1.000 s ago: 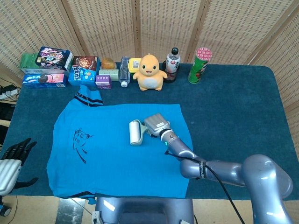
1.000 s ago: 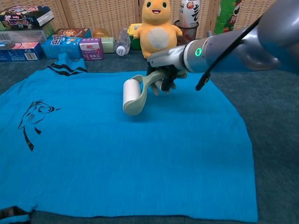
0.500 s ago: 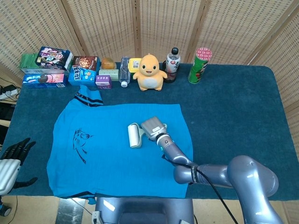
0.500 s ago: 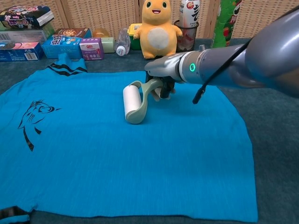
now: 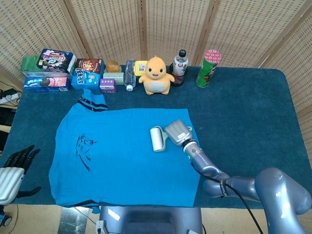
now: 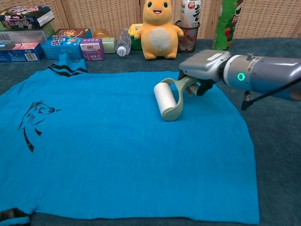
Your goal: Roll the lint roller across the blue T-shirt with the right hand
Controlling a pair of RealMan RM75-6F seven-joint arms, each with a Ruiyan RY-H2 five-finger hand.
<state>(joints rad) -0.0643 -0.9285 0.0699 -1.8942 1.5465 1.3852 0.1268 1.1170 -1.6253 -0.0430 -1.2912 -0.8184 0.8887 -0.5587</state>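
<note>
The right hand (image 6: 203,70) grips the handle of the roller (image 6: 165,100), whose drum rests on the T-shirt (image 6: 117,155) near its right edge. The left hand (image 5: 17,158) hangs off the tabletop (image 5: 243,112), fingers apart, holding nothing.

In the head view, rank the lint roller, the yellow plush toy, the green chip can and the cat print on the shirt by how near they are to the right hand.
1. Lint roller: held in the right hand, on its left.
2. Yellow plush toy: behind the hand, back row.
3. Green chip can: back right, slightly farther than the toy.
4. Cat print: far left on the blue T-shirt.
</note>
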